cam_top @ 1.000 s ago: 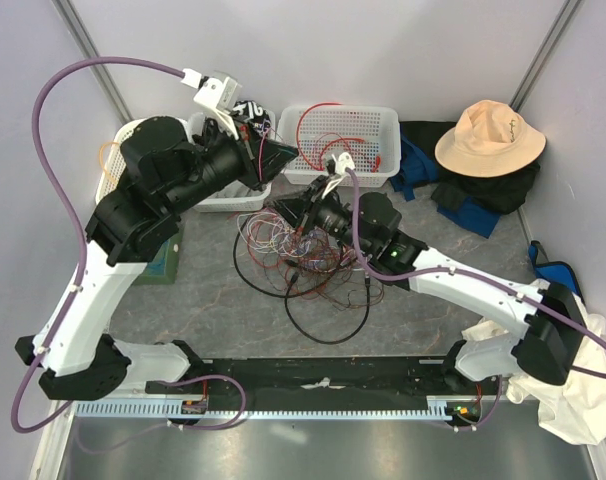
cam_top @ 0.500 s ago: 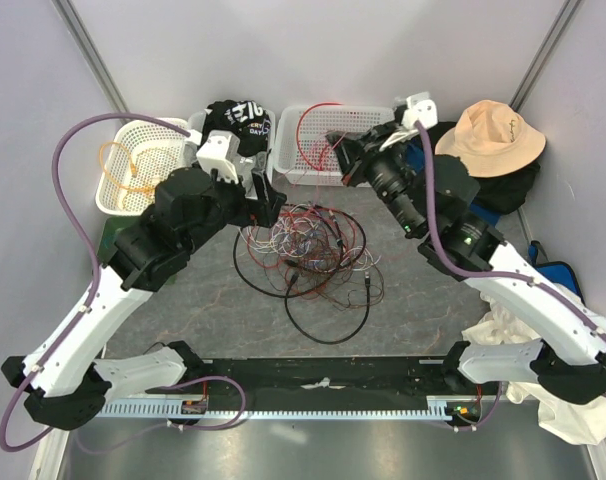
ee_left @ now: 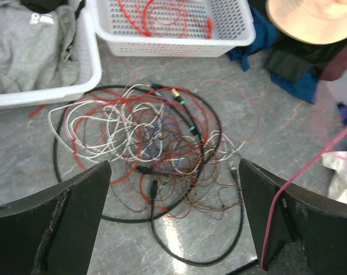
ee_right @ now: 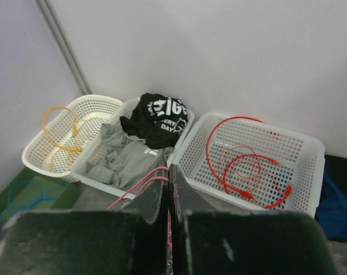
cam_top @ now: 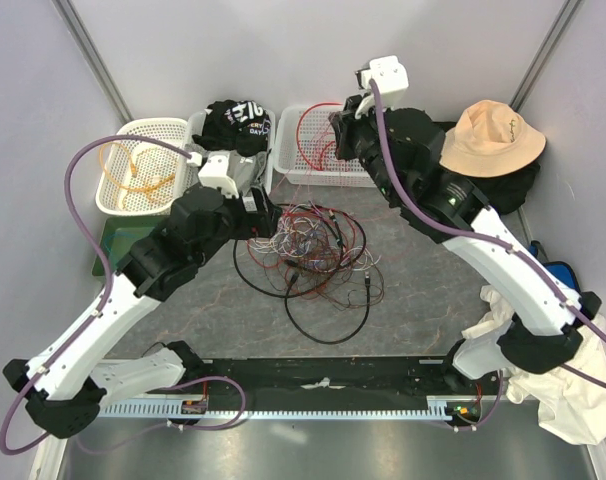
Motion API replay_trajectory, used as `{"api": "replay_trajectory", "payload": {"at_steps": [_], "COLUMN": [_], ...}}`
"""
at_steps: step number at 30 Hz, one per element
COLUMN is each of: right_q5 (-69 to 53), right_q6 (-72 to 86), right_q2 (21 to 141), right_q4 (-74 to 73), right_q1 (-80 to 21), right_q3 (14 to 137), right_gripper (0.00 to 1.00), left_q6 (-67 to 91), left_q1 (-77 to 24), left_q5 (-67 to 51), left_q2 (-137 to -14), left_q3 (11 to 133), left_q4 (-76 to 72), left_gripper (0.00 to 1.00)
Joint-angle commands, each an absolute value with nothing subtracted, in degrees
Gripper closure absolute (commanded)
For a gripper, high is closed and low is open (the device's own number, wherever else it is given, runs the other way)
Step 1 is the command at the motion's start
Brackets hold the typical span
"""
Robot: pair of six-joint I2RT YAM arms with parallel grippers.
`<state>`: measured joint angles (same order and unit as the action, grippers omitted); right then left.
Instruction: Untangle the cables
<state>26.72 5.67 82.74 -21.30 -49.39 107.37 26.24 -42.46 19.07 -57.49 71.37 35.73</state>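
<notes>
While the left gripper [ee_left: 174, 166] hung with its jaws spread wide and nothing between them, it looked down on the cables [ee_left: 156, 143]. They were a loose heap of white, red and brown strands ringed by a thicker black cable [ee_left: 153, 220], lying on the grey table [ee_left: 24, 149] just in front of the baskets. The right gripper [ee_right: 169, 177] was pinched tight on a thin red wire [ee_right: 140, 184], high above the white basket [ee_right: 311, 143] that already held other red leads.

These wires looked light, limp and a little springy. They would likely drag their neighbours along when pulled, and their small plugs could snag in loops. The best hold was probably near a free end or plug at the heap's edge. The stiffer black cable, where it lay clear of the rest, was another option, but not the knotted middle.

A second earlier the left gripper had been closed and raised over the middle basket, and the right one was well above the heap. Since then the left had dropped and opened, and the right had lifted away.
</notes>
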Motion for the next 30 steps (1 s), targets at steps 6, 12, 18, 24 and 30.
{"api": "replay_trajectory", "payload": {"at_steps": [6, 12, 18, 24, 30], "right_q5": [28.66, 27.16, 25.23, 22.77, 17.41], "right_q6": [9.93, 11.07, 10.99, 12.03, 14.32], "right_q2": [78.67, 80.15, 84.27, 89.55, 88.60], "right_q4": [-14.42, -13.80, -14.06, -14.15, -8.81], "right_q1": [-43.51, -42.19, -38.41, -36.74, -36.74], "right_q3": [97.04, 94.48, 97.73, 100.72, 95.37], "right_gripper": [1.00, 1.00, 1.00, 1.00, 1.00], "left_q6": [24.08, 22.95, 21.18, 22.23, 23.28], "left_q1": [-42.10, -42.10, -42.10, -42.10, -42.10], "left_q5": [4.14, 2.29, 6.06, 5.54, 0.97], "left_q2": [-41.93, -44.20, -48.86, -47.99, -48.78], "left_q3": [66.00, 71.79, 83.31, 83.68, 83.24], "left_q4": [22.51, 17.32, 16.97, 8.11, 2.82], "left_gripper": [0.01, 0.01, 0.00, 0.00, 0.00]}}
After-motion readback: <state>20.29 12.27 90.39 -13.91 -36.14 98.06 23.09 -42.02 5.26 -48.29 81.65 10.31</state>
